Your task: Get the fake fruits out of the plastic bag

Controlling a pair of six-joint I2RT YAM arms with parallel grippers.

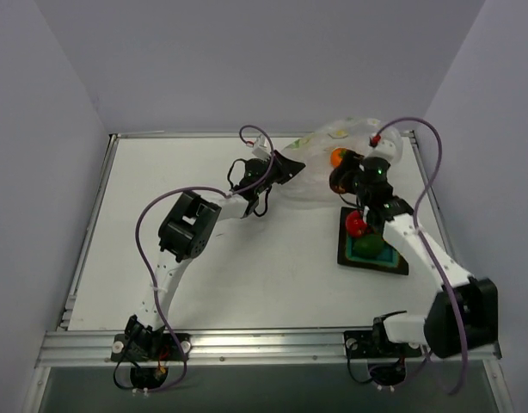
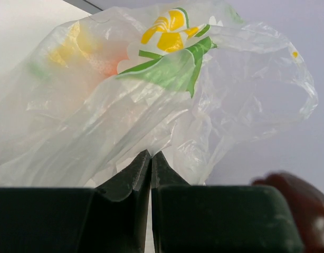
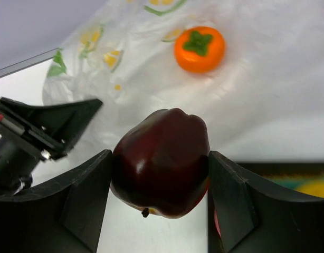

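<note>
Because the left gripper pinches the plastic bag between closed jaws, apparently to anchor it, the right gripper, clamped on a dark red fruit beside the bag, looks free to carry it to the tray, while an orange fruit lies at the bag beyond.

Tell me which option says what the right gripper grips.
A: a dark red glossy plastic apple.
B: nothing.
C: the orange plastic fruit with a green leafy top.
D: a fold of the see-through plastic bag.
A: in the right wrist view the dark red glossy plastic apple sits clamped between the fingers of the right gripper, while the orange plastic fruit lies apart behind it.
</note>
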